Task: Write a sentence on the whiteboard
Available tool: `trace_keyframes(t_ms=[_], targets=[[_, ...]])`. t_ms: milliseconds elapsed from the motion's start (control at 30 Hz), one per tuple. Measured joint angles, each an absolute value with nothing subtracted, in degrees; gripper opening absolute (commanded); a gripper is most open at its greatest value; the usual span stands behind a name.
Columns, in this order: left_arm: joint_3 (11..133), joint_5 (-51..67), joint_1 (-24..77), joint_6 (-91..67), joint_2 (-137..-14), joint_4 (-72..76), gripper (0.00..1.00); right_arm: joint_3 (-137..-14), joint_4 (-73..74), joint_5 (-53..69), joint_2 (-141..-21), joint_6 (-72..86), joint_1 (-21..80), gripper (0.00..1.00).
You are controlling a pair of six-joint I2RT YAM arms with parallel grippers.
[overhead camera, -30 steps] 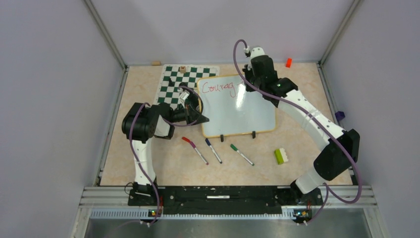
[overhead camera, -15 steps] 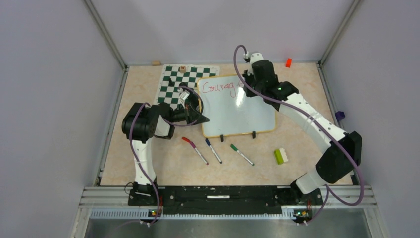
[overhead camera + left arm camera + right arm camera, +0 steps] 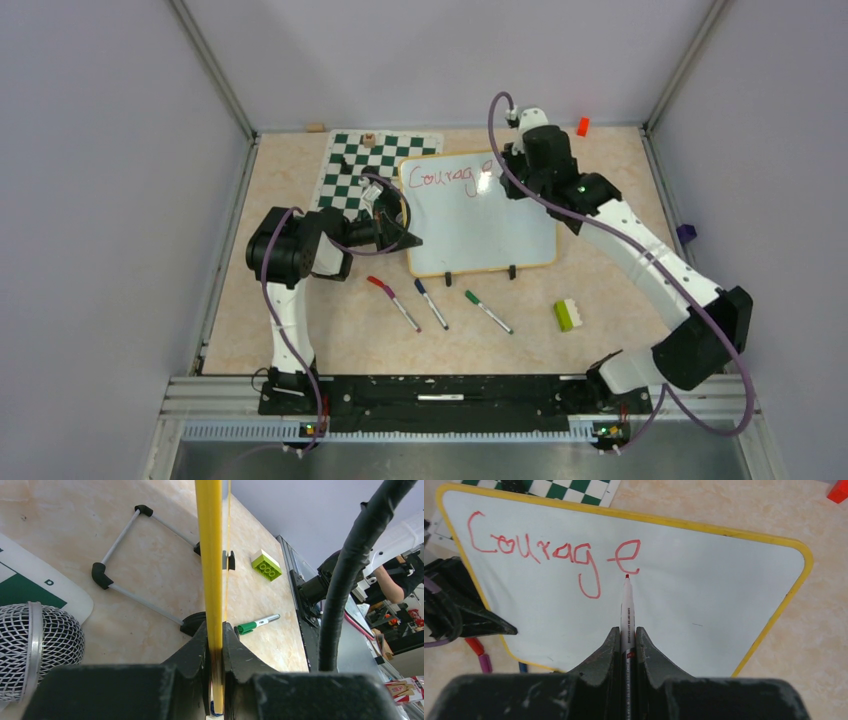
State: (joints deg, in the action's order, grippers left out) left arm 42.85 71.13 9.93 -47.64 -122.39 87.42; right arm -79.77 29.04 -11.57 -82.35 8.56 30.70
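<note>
The left gripper (image 3: 215,630) was almost fully closed, and its two fingers pinched the yellow rim at the left edge of the board (image 3: 490,235). The board stood in the middle of the table, with its long axis from left to right and its two black clips on the near edge. The sentence (image 3: 549,555), so far only "Courage" in red, ran from left to right along the far part of the board. The right gripper (image 3: 626,632) was closed tight on a marker (image 3: 626,605). The marker pointed straight out from the fingers, and its red tip was at the lower stroke of the "e".
</note>
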Motion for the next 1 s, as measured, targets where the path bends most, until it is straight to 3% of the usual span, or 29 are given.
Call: trace_keyframes(t_ms=[233,467,667,900,1000], targets=[[42.9,71.1,9.9,-47.6,-122.4,87.4,0.17,-75.2,26.2,-9.0,-75.4,9.5,32.9,0.0],[42.4,71.1,9.9,-46.0,-122.4,87.7,0.26,-73.1,24.4,-19.1,-77.1,12.3,46.4,0.0],[41.6,71.1,9.9,-45.4,-122.4,87.6,0.26,-73.3,23.2,-27.3,-83.6,14.8,53.0,0.0],[41.6,71.1,9.9,-45.3,-122.4,87.6,0.11,-76.7,22.1,-29.8,-89.7,15.1,55.6,0.0],[41.6,71.2,9.9,-46.0,-122.3,87.7,0.09,-78.4,21.2,-30.1,-91.5,14.8,56.6,0.0]])
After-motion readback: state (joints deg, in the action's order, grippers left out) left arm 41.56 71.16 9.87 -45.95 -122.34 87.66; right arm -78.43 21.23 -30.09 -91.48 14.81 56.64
